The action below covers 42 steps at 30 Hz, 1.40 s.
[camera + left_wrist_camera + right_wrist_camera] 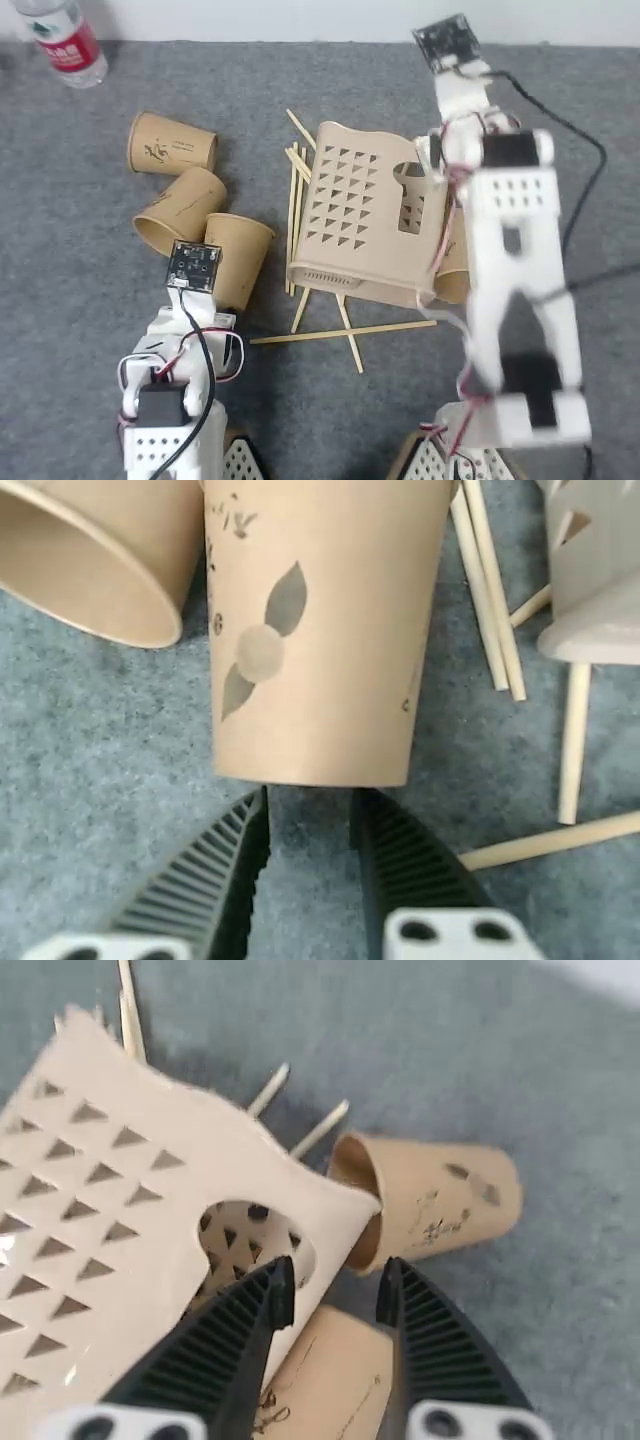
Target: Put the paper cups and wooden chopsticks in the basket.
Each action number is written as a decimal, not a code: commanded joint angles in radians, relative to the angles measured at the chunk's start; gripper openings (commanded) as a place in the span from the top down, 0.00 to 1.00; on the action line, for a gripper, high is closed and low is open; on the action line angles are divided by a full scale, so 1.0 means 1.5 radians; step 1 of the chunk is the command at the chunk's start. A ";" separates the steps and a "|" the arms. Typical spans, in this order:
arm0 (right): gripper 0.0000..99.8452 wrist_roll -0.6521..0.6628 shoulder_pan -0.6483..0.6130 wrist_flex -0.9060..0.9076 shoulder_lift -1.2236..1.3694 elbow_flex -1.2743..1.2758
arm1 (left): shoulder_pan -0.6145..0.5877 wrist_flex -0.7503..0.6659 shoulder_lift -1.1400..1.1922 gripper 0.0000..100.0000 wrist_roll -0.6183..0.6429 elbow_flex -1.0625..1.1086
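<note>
The left gripper [310, 815] is holding its fingers [225, 870] slightly apart with nothing between them. Their tips are sitting just short of the base of a paper cup [320, 630], which is lying on its side toward the table's near edge, left of the middle. A second cup [90, 565] is resting against it, and a third cup [170, 145] is lying farther toward the far-left corner. The right gripper [335, 1285] is hanging with its fingers apart and empty, one of them over the wall of the basket [120, 1190] beside the handle cut-out. The basket is lying tipped on its side at the middle of the table [80, 330]. A fourth cup [430, 1200] is lying just beside the basket's right side, and a fifth cup [330, 1380] is lying under the right gripper. Wooden chopsticks [292, 200] are lying scattered along the basket's left side and toward the near edge. A plastic bottle [65, 40] is sitting at the far-left corner
</note>
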 commanded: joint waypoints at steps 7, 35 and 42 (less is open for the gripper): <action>0.84 0.018 -0.006 0.250 0.335 -0.510 | 0.002 0.003 -0.008 0.87 -0.006 -0.004; 0.68 0.359 -0.027 0.312 0.411 -0.521 | 0.002 -0.002 -0.008 0.87 -0.006 -0.004; 0.73 0.384 -0.038 0.310 0.368 -0.475 | 0.002 0.000 -0.008 0.87 -0.006 -0.004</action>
